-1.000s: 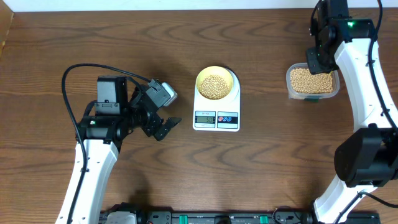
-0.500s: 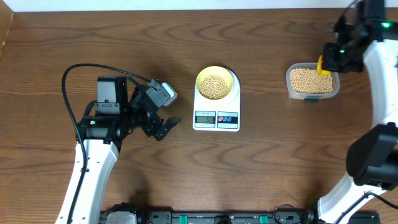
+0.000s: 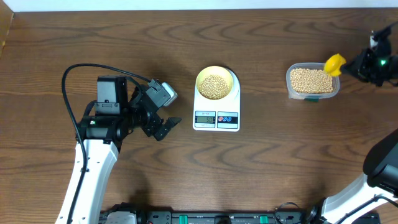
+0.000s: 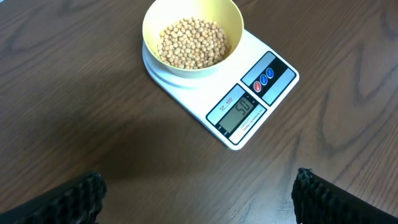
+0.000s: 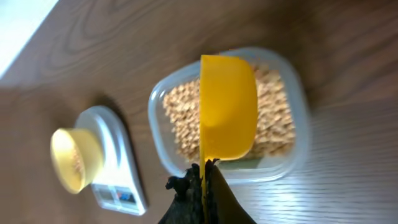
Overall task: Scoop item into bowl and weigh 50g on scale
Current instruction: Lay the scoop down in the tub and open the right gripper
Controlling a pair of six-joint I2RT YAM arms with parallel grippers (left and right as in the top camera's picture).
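Dark wood-grain counter point(image 3: 124, 37) is stretching across the whole view, and the action is sitting out by its right edge. The right end effector point(image 5: 203, 169) is clamping its fingers tight on the thin handle of the yellow scoop point(image 5: 227, 106). The cup is poking out ahead of it and hanging over the far right corner of the clear container point(image 3: 292, 87); whether anything is riding in the cup, I cannot tell. That container is lying near the counter's right edge, loaded with a bed of beans point(image 3: 311, 79).

Over to the left end effector point(image 4: 198, 198), and it is gaping wide, gripping nothing, hovering toward the counter's left side, apart from the scale. The scale point(image 4: 205, 99) is sitting at the middle of the counter, its display showing what looks like 50. The bowl point(image 4: 233, 18) is standing upright on the platform, holding a heap of beans point(image 4: 191, 42).
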